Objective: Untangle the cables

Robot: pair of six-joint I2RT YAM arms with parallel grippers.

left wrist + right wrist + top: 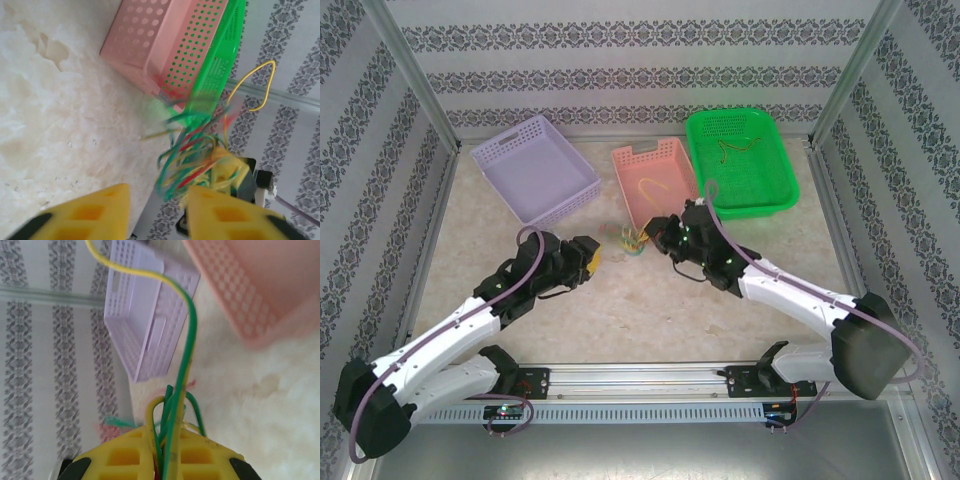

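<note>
The cables (628, 240) form a small knot of green, yellow and red wire held up above the pale table (620, 310), just in front of the pink basket (642, 154) and between the two tools. The right gripper (167, 437) has its yellow fingers (125, 460) pressed together on the bundle. In its wrist view several green and yellow strands come up out of the pinch, and one long strand, green low down and yellow higher up, arcs away toward the lilac basket (145, 325). The left gripper (588, 256) sits just on the other side of the knot with its jaws parted at a middling width and nothing held between them; its wrist view shows only bare table in the gap. From there the tangle is blurred and sits just beyond the fingertips, against the other tool's yellow pads, with one yellow loop standing up beside the green basket (745, 208). Whether any strand touches the left fingers cannot be told. The three baskets stand in a row at the far side of the table, lilac on the left, pink in the middle and green on the right, the last two close side by side. A yellow strand of the knot loops in the air over the pink basket and a thin wire (740, 148) lies in the green one — only the thin wire is well apart from the knot
</note>
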